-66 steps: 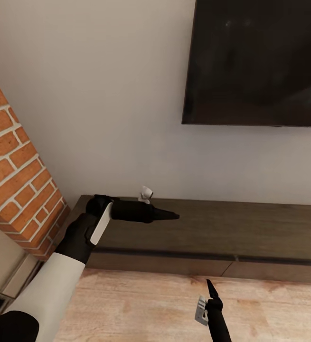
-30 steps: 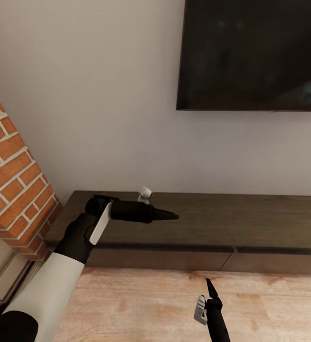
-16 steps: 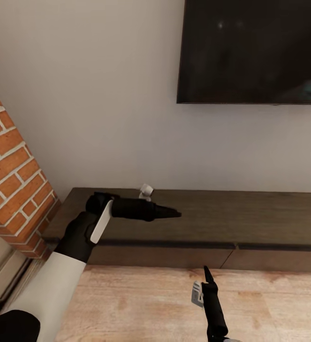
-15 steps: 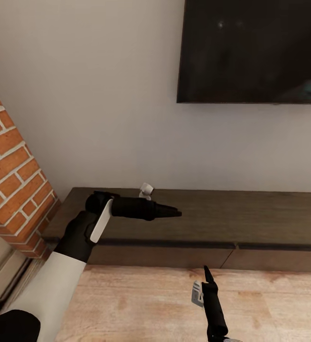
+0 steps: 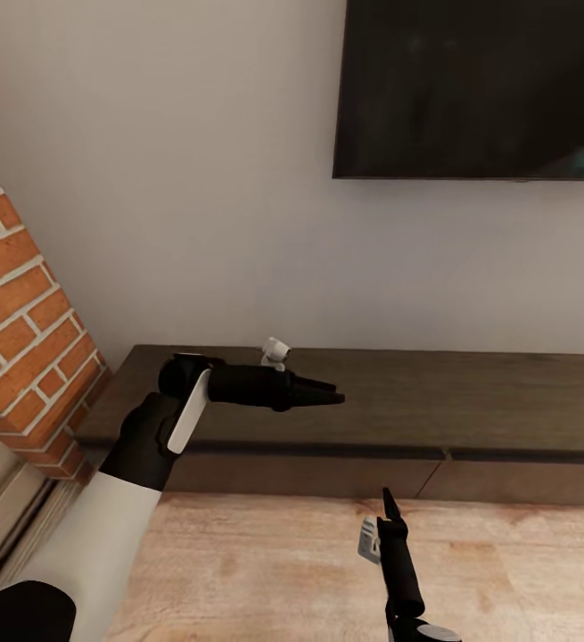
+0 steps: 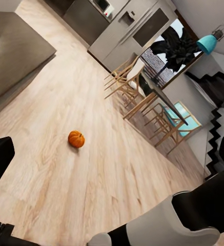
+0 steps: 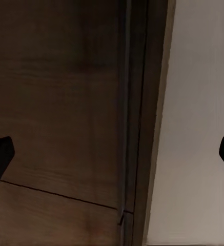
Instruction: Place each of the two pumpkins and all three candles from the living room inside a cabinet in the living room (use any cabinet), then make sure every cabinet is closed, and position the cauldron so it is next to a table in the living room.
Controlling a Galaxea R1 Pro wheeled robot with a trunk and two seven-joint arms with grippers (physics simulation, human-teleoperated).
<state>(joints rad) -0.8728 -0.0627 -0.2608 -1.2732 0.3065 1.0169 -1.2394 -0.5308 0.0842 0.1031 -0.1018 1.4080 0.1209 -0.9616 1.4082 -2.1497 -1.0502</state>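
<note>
We face the long, low dark-brown wood-grain cabinet [image 5: 398, 419], drawers flush, against a matte white wall. Our left gripper [image 5: 332, 394] reaches level across its flat top, fingers parted wide. Right gripper [image 5: 387, 504] points up near its front, also spread wide. A ribbed orange pumpkin [image 6: 76, 139] sits alone on pale plank floor [image 6: 55, 169].

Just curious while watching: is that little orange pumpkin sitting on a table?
No, the pumpkin lies on the bare wooden floor, away from the furniture.
</note>
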